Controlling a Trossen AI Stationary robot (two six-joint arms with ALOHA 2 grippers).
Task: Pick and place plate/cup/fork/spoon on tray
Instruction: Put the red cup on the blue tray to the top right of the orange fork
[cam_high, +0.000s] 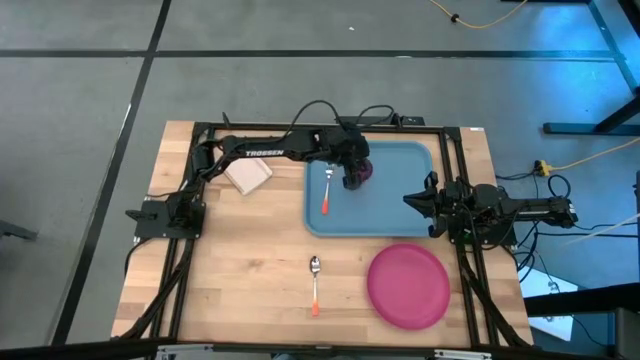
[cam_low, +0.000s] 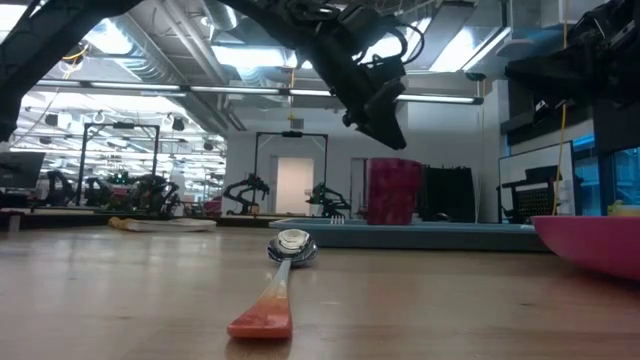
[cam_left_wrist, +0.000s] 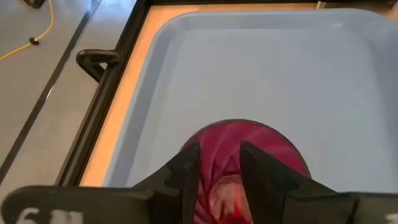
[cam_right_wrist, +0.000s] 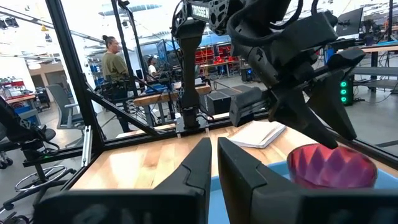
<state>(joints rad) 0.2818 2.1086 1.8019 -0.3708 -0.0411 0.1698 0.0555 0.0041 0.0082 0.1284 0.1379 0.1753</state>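
**Cup on the tray, spoon and plate on the table**

Lying nearest the front of the table is the spoon (cam_high: 315, 285), with its silver bowl pointing toward the tray and its orange-red handle pointing to the front edge. In the low view the spoon (cam_low: 280, 285) fills the middle of the wood. Just to its right sits the plate (cam_high: 408, 285), flat on the table near the front right corner and apart from the tray.

Farther back is the tray (cam_high: 415, 215). The fork (cam_high: 327, 188) lies on its left side, prongs toward the back. The cup (cam_high: 360, 172) stands upright on the tray, just right of the fork. The left gripper (cam_high: 350, 165) is right above the cup. In the left wrist view its fingers (cam_left_wrist: 186, 165) are close together over the cup's (cam_left_wrist: 239, 158) rim, but I cannot tell if they pinch it.

The right gripper (cam_high: 412, 200) waits over the tray's right edge, with its fingers (cam_right_wrist: 196, 165) squeezed nearly together on nothing.

A white napkin (cam_high: 248, 176) lies on the table left of the tray. Far beyond the table's left side, a person (cam_right_wrist: 114, 62) stands in the room.
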